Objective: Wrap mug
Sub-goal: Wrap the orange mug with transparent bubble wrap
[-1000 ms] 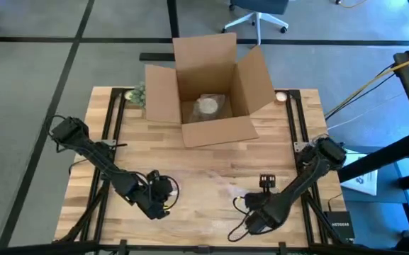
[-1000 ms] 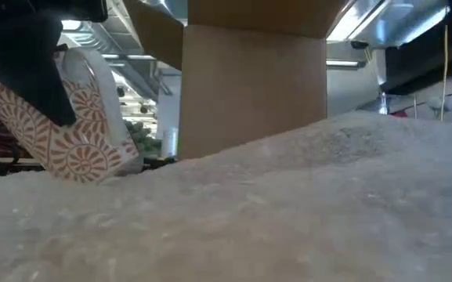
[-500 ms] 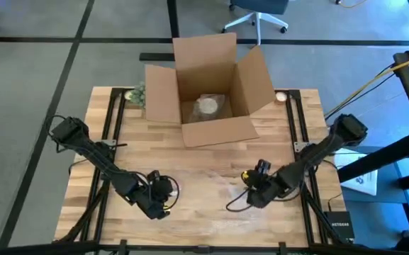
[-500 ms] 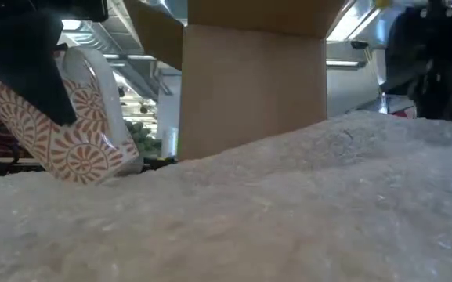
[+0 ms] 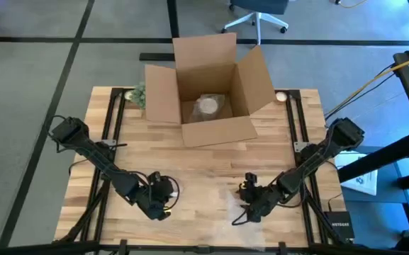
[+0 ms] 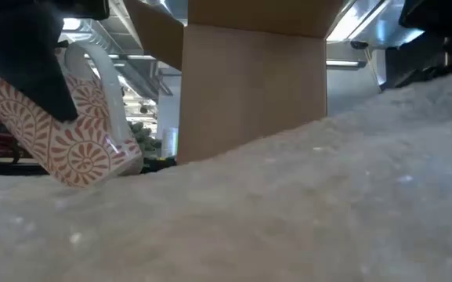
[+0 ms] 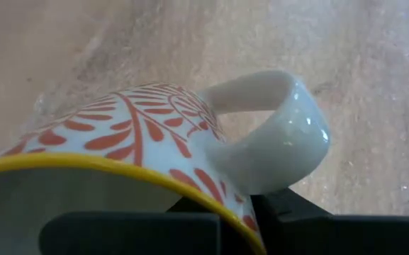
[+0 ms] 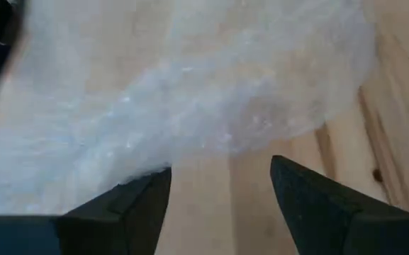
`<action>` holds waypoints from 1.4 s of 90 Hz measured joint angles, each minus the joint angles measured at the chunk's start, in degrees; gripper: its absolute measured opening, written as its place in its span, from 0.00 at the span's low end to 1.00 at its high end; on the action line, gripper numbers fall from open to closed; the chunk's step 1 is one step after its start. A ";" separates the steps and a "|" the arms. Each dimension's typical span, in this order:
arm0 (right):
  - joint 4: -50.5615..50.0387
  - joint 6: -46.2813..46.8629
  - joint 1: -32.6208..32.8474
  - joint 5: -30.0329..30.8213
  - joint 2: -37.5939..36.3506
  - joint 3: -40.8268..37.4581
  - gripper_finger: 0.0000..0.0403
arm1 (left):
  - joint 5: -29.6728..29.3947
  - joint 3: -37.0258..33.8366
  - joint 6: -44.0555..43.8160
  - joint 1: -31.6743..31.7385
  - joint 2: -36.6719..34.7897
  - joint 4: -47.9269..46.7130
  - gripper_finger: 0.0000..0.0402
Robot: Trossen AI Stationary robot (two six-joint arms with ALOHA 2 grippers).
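Plenty you can't see right now, operator.
Your low view is swamped by the bubble wrap (image 6: pixel 288 211), which covers the table surface and the foot of the cardboard box (image 6: pixel 253 78). The mug (image 7: pixel 154 142) is cut off at the left wrist view's edge, its inside partly blocked by a dark finger. From above, the left gripper (image 5: pixel 158 200) is too small to judge, mug hidden beneath.

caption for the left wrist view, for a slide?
Left end effector gripping patterned mug by its rim above bubble wrap.
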 joint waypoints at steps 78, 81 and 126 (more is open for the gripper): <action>-29.91 0.71 -1.44 -3.29 5.90 11.22 0.11 | 1.32 0.09 -0.96 -0.04 -0.08 -0.26 0.00; -26.49 -0.50 -1.43 -4.46 5.90 11.36 0.14 | 1.39 0.09 -1.00 -0.04 -0.08 -0.24 0.00; 0.61 -12.46 -1.44 -3.18 12.00 11.93 0.45 | 1.55 0.09 -0.86 -0.04 -0.08 -0.22 0.00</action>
